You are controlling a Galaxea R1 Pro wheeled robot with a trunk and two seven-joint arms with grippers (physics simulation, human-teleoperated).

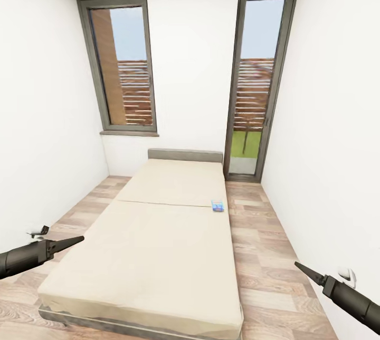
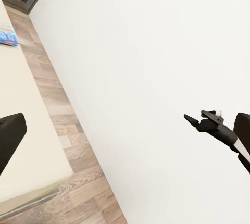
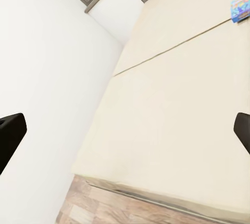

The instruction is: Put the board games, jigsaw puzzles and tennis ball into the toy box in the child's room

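— Where's the toy relative to the arms?

— 1 small blue board game (image 1: 217, 205) lies on the bed (image 1: 158, 245), at the bed's right edge near the seam in the beige cover; it is well apart from both grippers, which hang low on either side of the bed's near end; the left gripper (image 1: 79, 239) is by the left wall, the right gripper (image 1: 298, 265) over the wood floor (image 1: 269, 277).

— Their state?

— Each is open, holding nothing (both wrist views show finger pads wide at the frame edges).

— Anything around?

— 2 tall dark-framed windows (image 1: 120, 66) behind the grey headboard (image 1: 184, 155); white walls close on both sides; bare beige cover lies between the grippers and the game.
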